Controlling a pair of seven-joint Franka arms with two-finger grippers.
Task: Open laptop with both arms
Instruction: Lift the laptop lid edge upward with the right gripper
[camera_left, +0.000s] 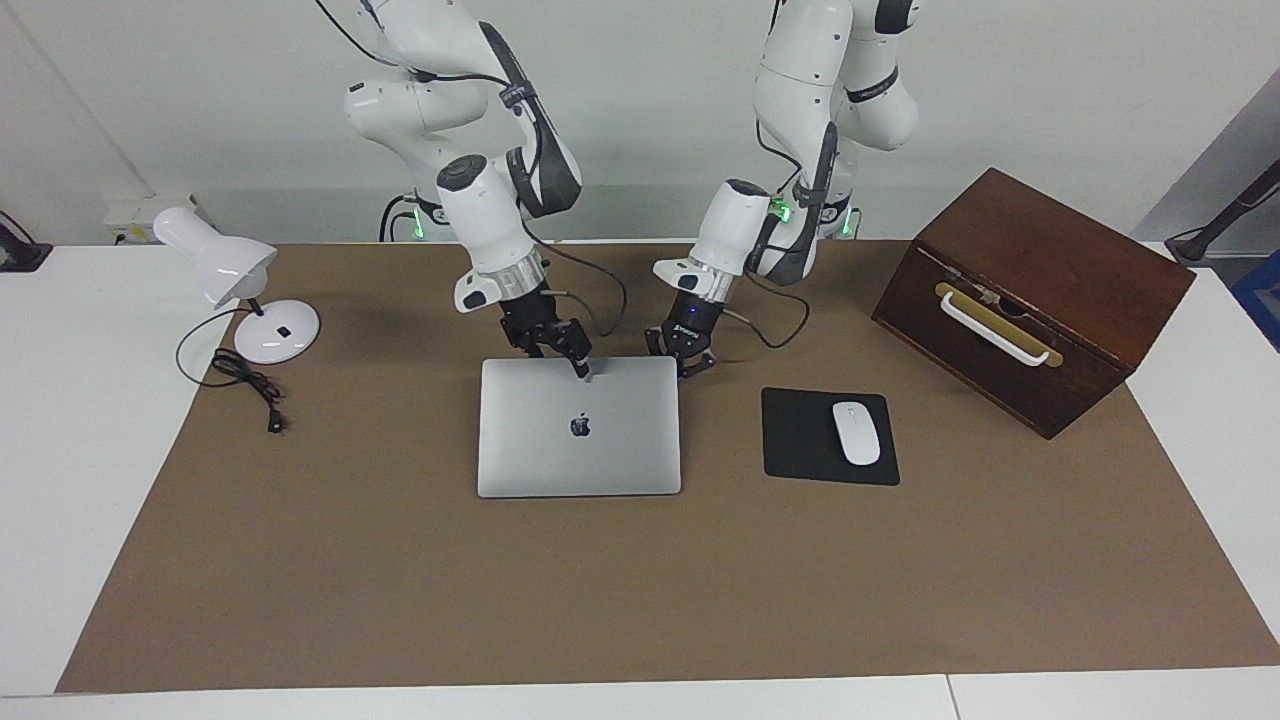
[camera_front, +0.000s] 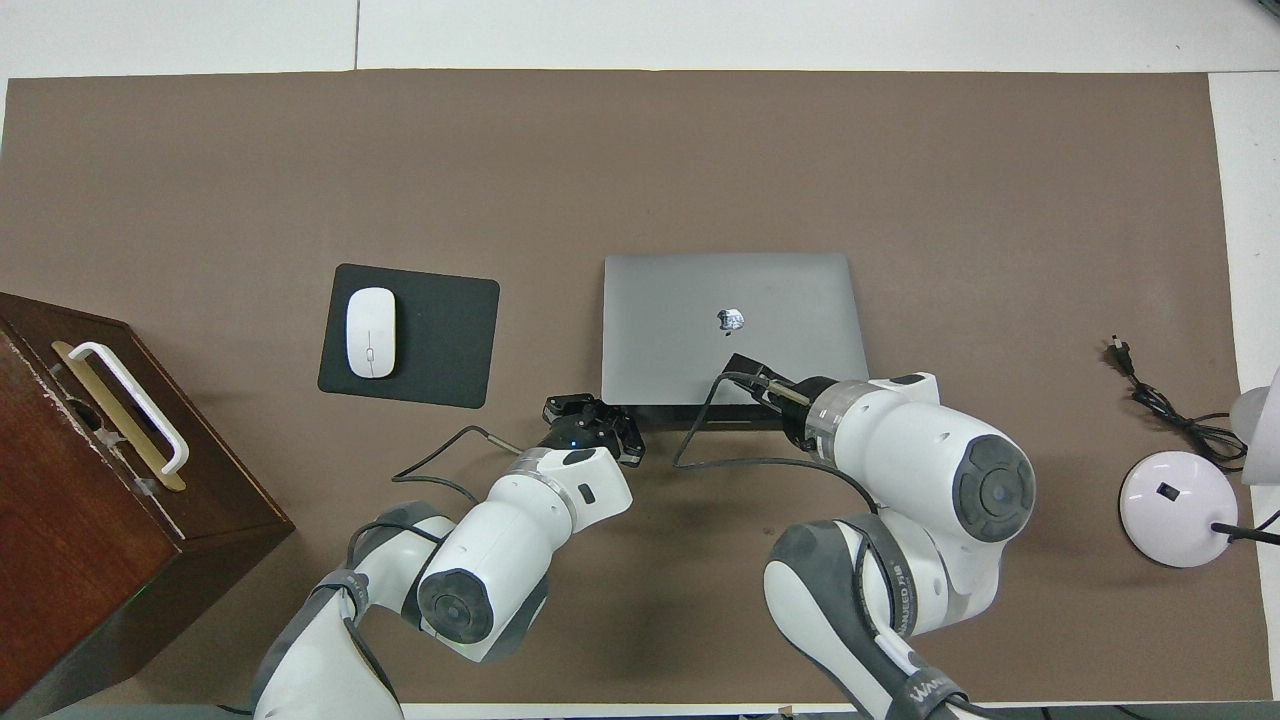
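The silver laptop lies partly open on the brown mat, apple logo up; it also shows in the overhead view. My right gripper is open at the laptop's edge nearest the robots, with one fingertip on the rim of the lid. In the overhead view the right gripper is over that same edge. My left gripper is open and low beside the laptop's nearest corner toward the left arm's end, just off the lid. It shows there in the overhead view too.
A black mouse pad with a white mouse lies beside the laptop toward the left arm's end. A dark wooden box with a white handle stands past it. A white desk lamp and its cord are at the right arm's end.
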